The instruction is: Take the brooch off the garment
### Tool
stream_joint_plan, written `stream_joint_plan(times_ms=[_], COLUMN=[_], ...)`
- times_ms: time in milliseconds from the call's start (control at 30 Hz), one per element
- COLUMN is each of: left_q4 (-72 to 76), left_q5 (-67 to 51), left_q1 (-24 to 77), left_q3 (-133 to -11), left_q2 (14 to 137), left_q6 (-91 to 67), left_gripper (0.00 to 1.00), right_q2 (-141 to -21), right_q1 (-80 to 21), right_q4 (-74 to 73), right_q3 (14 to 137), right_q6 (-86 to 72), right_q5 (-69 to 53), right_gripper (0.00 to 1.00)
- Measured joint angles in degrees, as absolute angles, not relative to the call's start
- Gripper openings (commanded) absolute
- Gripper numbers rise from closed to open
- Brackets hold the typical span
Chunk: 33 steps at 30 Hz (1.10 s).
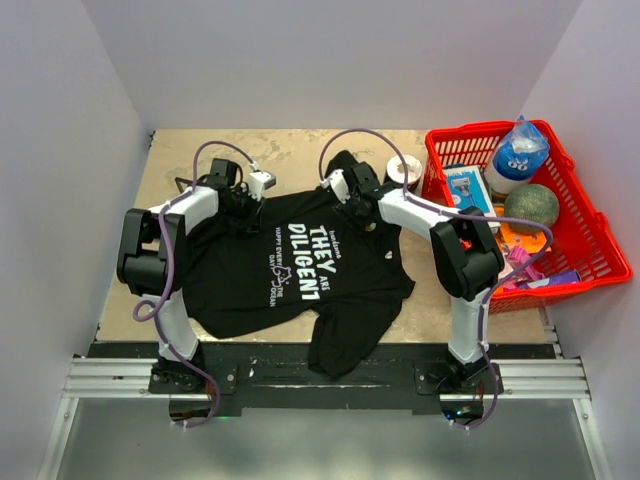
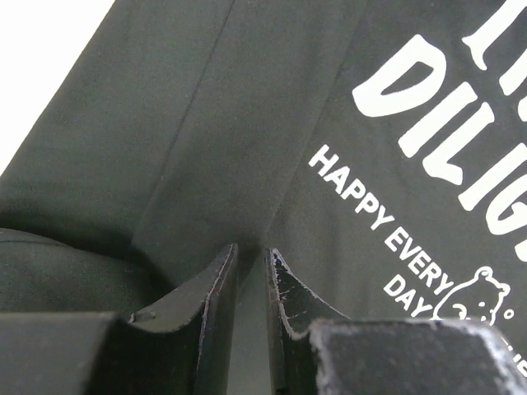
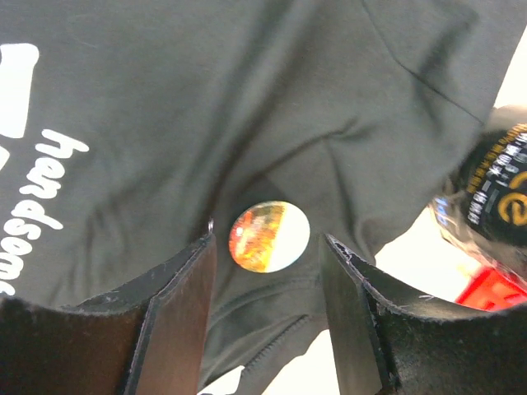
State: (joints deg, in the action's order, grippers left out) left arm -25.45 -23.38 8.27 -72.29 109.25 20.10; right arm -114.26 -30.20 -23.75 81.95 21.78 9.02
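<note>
Basket [image 1: 480, 130] and tape roll [image 1: 405, 170] beside garment [image 1: 230, 280]

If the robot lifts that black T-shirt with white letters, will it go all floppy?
Probably floppy: the black T-shirt lies in soft creases. It would likely sag from wherever it is pinched, since one corner spills over the wooden table edge. Seemingly thin cloth, so probably light.

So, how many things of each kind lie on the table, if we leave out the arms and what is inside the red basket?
garment, a black T-shirt: 1
brooch, round and shiny, on the garment: 1
roll of tape: 1
red basket: 1
Total: 4
</note>
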Motion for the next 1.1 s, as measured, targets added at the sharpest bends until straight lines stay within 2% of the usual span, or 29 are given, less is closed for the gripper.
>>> stream_joint_plan(times_ms=[833, 1100], left_q4=[-26.4, -26.6], left_q5=[-21.8, -21.8], left_q1=[8.3, 8.3], left_q3=[-72.5, -73.3], left_q2=[109.4, 109.8], left_q6=[20.1, 20.1], left_gripper=[0.26, 0.26], right_q2=[-114.1, -114.1], right_q1=[-30.1, -30.1], right_q4=[-21.7, -22.1], right_q3=[80.2, 79.9], right_q6=[23.9, 24.2], right_q5=[12.1, 9.7], right_gripper=[0.54, 0.54])
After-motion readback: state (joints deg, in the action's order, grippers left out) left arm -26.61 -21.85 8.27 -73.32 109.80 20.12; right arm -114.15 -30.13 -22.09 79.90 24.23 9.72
